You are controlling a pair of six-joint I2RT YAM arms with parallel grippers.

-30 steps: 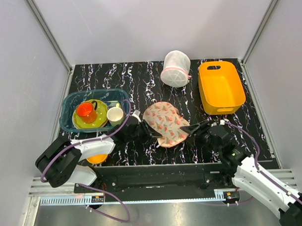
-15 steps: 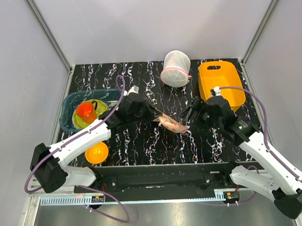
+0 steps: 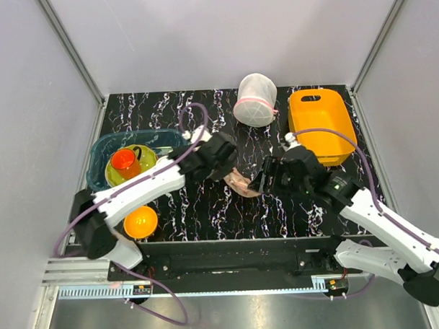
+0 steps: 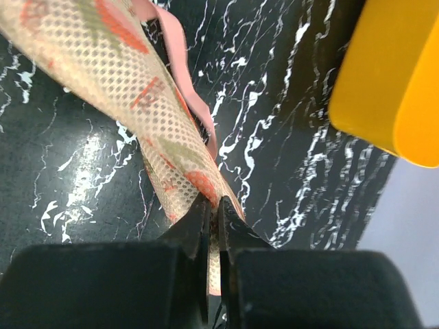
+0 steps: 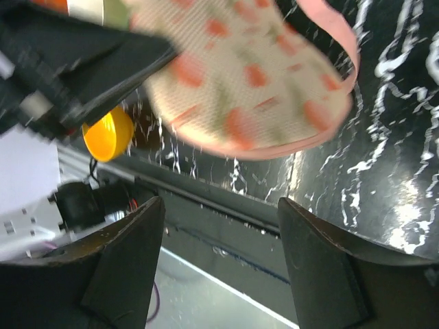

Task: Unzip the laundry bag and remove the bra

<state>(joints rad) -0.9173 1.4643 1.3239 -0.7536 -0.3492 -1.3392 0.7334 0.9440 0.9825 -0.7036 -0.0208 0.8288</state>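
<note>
The left claw (image 4: 212, 209) is clamped on an edge of the laundry bag (image 4: 137, 103), its printed mesh fabric pinched between the fingertips and a pink strap loop trailing beside it. The right claw (image 5: 219, 205) is spread wide and grips nothing, with the laundry bag just ahead of its fingers. The laundry bag sits bunched between the two claws over the middle of the desk (image 3: 153, 109), nearer the arms than the orange tub (image 3: 320, 125) and the white mesh bag (image 3: 255, 100).

No readable text, label, brand or number shows anywhere.
</note>
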